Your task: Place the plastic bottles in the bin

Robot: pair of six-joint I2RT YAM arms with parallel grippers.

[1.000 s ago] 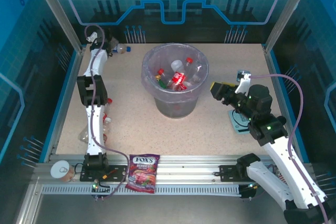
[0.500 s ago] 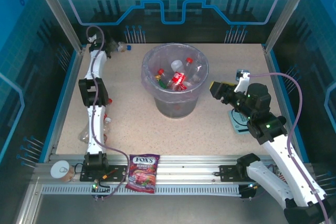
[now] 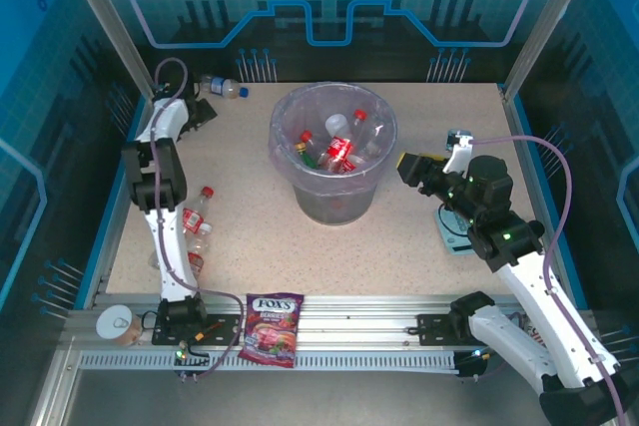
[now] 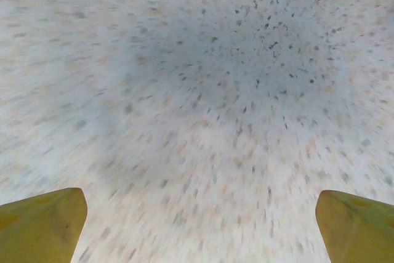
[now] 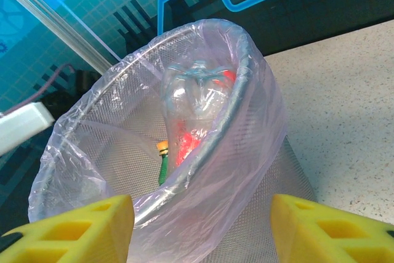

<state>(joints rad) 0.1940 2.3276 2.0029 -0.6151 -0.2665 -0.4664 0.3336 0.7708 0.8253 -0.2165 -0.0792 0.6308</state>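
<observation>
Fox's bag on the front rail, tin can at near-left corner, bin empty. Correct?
No: the bin holds several plastic bottles, per the top external view. The Fox's bag on the front rail and the tin can at the near-left corner are right.

top: overhead, whole table [image 3: 419,246] | left wrist: close on table | right wrist: facing bin [image 5: 246,170]

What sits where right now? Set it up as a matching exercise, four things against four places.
1. bin
2. blue-capped bottle
3. candy bag
4. tin can

A. near edge, left of the left arm's base
B. far left corner
C. centre of the table
D. near edge, right of that base

Pairs: 1-C, 2-B, 3-D, 4-A
</observation>
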